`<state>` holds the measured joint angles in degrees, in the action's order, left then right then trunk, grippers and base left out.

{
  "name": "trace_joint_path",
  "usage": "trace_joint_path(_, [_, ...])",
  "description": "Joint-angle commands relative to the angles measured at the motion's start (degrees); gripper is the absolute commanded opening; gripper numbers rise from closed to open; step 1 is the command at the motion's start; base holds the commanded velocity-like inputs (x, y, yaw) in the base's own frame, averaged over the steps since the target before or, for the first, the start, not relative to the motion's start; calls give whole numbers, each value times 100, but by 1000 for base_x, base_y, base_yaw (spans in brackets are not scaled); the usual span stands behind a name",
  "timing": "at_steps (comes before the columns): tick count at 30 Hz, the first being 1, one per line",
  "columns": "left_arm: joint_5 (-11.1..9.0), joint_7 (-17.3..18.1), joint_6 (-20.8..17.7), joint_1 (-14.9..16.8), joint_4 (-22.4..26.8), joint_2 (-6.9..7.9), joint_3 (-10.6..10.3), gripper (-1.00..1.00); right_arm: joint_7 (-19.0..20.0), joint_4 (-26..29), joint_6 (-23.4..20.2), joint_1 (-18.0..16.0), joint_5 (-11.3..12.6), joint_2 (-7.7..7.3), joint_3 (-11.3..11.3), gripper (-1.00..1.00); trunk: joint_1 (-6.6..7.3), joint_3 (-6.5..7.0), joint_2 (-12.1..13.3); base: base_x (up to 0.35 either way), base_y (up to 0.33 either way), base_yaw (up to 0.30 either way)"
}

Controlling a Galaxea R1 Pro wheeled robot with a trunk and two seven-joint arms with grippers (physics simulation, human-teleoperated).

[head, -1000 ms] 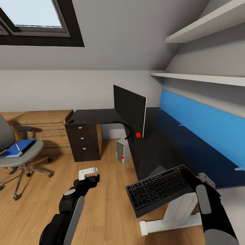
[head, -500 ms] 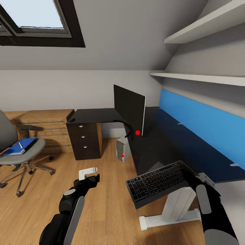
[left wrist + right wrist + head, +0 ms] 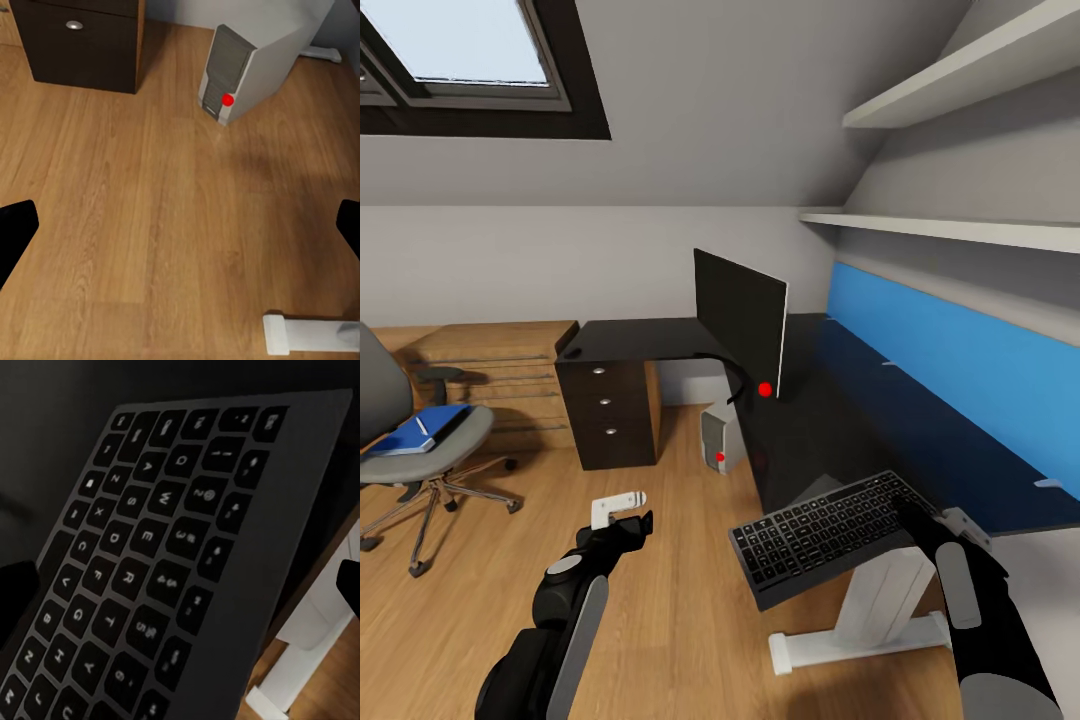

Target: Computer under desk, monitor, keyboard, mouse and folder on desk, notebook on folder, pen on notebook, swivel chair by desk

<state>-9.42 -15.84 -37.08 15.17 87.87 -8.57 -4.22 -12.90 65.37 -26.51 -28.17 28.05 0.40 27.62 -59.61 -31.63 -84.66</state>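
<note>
We've got the keyboard [image 3: 828, 537] gripped in the right hand [image 3: 920, 520] over the surface's [image 3: 840, 420] near end, left hand [image 3: 622, 508] released; monitor [image 3: 740, 325] up, computer [image 3: 718, 442] under, folder [image 3: 415, 432] on the swivel chair [image 3: 410, 440] far left.

Wooden floor [image 3: 680, 600], skylight [image 3: 470, 50], 2 wall shelves [image 3: 960, 230].

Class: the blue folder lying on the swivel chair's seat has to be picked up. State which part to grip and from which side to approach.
Grip the folder by its long near edge, coming from the chair's open front. It lies flat on the seat, with the backrest behind and the armrests at the sides. The free left pincer is the nearer one.
</note>
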Motion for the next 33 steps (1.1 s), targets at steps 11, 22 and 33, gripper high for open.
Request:
trace_joint_path(11, [-60, -54, -19, 4, 6, -5, -1, 100, -37, 10, -21, -5, 63, 4, 6, 100, -66, -60, -124, 0, 0, 0])
trace_joint_path(22, [-60, -50, -19, 4, -5, 2, -8, 100, -37, 10, -21, -5, 61, 4, 7, 100, -66, -60, -124, 42, 0, 0])
trace_joint_path(33, [-60, -51, -19, 4, -6, 2, -8, 100, -37, 10, -21, -5, 60, 4, 6, 100, -66, -60, -124, 8, 0, 0])
